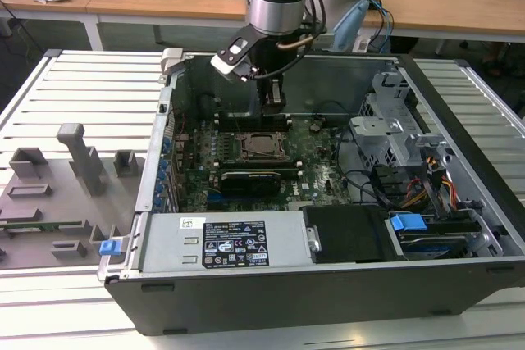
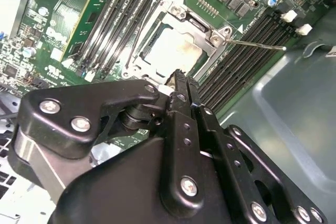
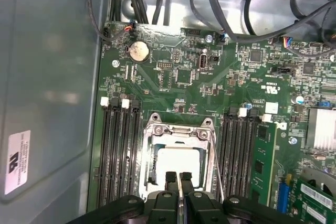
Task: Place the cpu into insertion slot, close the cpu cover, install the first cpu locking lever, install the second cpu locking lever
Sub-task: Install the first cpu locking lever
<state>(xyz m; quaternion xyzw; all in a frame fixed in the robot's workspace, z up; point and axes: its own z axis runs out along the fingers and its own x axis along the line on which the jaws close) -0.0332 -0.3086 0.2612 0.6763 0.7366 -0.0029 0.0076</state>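
So the computer case (image 1: 246,284) is seen lying open on the slatted table (image 1: 82,88), with the gripper (image 1: 274,102) lowered inside it over the green board (image 1: 320,174). In both wrist views the two black fingers (image 3: 170,179) are shown close side by side with something thin most likely pinched between them (so not fully closed, basically). The chip (image 3: 178,162) is found seated in the socket (image 1: 261,146) near the middle of the board, between the two banks of long black memory slots (image 3: 118,156). Its pale metal face is framed by the window of the cover plate (image 3: 178,131), which is laid flat over the socket. The fingertips are held in the air a little way above the chip and the frame. In the second wrist view a thin metal lever (image 2: 257,44) is seen sticking out from one corner of the socket, across the memory slots toward the case wall.
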